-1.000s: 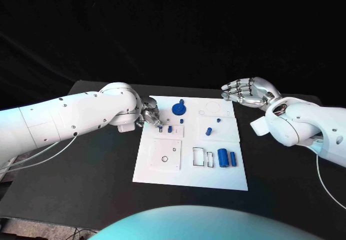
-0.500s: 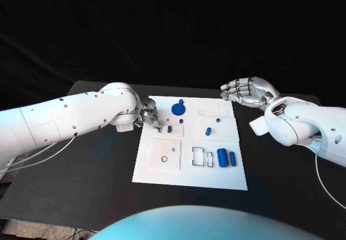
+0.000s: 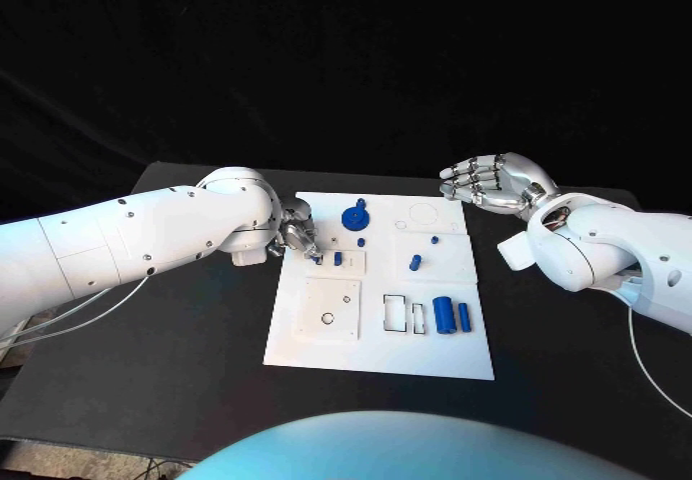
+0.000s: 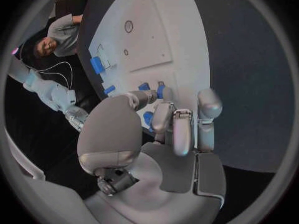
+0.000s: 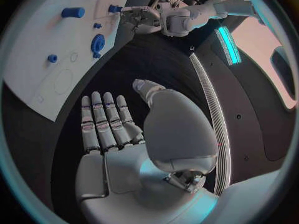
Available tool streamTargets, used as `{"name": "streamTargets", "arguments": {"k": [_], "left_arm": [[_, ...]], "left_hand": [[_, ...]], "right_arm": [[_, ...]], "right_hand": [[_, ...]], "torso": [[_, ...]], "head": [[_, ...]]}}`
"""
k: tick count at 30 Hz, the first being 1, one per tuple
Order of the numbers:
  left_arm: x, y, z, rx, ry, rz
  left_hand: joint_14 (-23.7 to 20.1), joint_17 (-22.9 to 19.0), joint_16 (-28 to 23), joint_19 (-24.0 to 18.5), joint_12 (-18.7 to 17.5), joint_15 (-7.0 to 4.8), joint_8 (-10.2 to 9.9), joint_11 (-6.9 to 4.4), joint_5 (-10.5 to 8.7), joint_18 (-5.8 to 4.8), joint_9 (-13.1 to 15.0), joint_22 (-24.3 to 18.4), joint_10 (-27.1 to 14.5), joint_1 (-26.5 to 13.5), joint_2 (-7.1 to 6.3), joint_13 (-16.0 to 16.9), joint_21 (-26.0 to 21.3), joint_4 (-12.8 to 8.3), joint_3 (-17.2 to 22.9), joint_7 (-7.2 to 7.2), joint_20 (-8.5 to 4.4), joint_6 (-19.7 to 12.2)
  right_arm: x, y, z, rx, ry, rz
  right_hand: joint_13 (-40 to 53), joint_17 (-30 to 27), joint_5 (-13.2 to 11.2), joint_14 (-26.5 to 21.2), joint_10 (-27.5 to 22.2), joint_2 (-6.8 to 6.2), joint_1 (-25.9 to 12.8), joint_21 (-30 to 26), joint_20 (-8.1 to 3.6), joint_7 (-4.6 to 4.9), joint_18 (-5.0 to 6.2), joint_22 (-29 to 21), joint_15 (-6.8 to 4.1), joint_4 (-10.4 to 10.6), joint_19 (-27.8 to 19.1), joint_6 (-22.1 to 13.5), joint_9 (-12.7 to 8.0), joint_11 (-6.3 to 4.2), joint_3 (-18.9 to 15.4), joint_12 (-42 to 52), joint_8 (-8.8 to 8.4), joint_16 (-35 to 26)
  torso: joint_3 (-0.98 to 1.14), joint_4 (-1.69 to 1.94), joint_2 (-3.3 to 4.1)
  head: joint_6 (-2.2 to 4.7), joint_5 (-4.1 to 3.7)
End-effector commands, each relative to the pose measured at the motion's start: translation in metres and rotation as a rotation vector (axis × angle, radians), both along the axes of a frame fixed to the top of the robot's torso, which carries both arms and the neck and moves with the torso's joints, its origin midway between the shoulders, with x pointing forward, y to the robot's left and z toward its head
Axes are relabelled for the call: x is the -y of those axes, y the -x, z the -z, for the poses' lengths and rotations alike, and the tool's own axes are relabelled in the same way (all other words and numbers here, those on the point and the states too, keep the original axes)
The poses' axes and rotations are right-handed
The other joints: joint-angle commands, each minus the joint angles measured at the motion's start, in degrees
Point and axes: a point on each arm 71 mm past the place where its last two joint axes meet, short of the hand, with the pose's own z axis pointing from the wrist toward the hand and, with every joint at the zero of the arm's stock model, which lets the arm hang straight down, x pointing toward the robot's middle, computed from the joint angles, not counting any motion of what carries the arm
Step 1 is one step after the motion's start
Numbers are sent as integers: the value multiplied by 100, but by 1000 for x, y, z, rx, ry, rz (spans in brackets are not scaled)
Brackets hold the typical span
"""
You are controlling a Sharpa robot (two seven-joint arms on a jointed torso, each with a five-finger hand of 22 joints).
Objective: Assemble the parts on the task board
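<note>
Almost nothing has shifted over the last second: the left hand (image 3: 299, 232) stays at the board's (image 3: 433, 350) edge, fingers curled beside two small blue pegs (image 3: 330, 258), grip uncertain. The right hand (image 3: 495, 183) hovers empty, fingers apart, so assembly seems stalled.

Over the last second almost nothing shifts: the left hand (image 3: 299, 231) holds its place at the task board's (image 3: 378, 352) left edge, fingers (image 4: 185, 134) by the small blue parts (image 3: 339, 258), while the right hand (image 3: 495, 183), fingers apart, stays still near the board's far right corner.
</note>
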Motion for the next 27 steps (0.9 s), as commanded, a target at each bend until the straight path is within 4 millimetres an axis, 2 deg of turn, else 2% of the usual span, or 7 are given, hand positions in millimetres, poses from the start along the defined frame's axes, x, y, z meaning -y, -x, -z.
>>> {"name": "streamTargets", "arguments": {"k": [1,10,16,22,27], "left_arm": [[2,2,1,-13,-7,16],[4,2,1,-7,0,17],[6,2,0,-2,4,17],[7,2,0,5,2,7],[9,3,0,6,2,10]], "left_hand": [[501,1017,26,36,7,-32,22,-7,-6,45,4,7,39,4,70,6,7,-683,730,-149,-15,121],[501,1019,26,42,11,-31,22,-6,-13,42,2,13,42,1,72,11,15,-686,733,-149,-15,122],[504,1032,30,46,16,-31,22,-7,-14,41,2,18,44,0,73,17,21,-687,734,-149,-15,123],[506,1038,32,51,20,-31,22,-8,-18,39,1,23,47,0,75,21,28,-689,737,-150,-15,124],[506,1038,32,51,20,-31,22,-8,-18,39,1,23,47,0,75,21,28,-689,737,-150,-15,124]], "right_arm": [[-2,1,-1,11,-3,-13],[-1,1,-1,9,-3,-13],[-1,1,-1,9,-3,-13],[-1,1,0,6,-2,-14],[-1,1,0,4,-1,-13]], "right_hand": [[-6,-9,14,0,12,2,-46,1,2,567,-48,-9,21,21,11,-19,-6,14,10,38,30,-15],[-6,-9,14,0,12,2,-46,1,2,567,-48,-9,21,21,11,-19,-6,14,10,38,30,-15],[-6,-9,14,0,12,2,-46,1,2,567,-48,-9,21,21,11,-19,-6,14,10,38,30,-15],[-6,-14,29,10,19,1,-48,2,2,564,-45,-21,18,21,12,-15,-9,11,11,43,36,-11],[-6,-14,29,10,19,1,-48,2,2,564,-45,-21,18,21,12,-15,-9,11,11,43,36,-11]], "torso": [[-4,5,-3],[1,-3,-6],[-4,-4,-2],[3,-7,1],[-6,1,-2]], "head": [[1,8],[1,28],[1,17],[1,13],[1,9]]}}
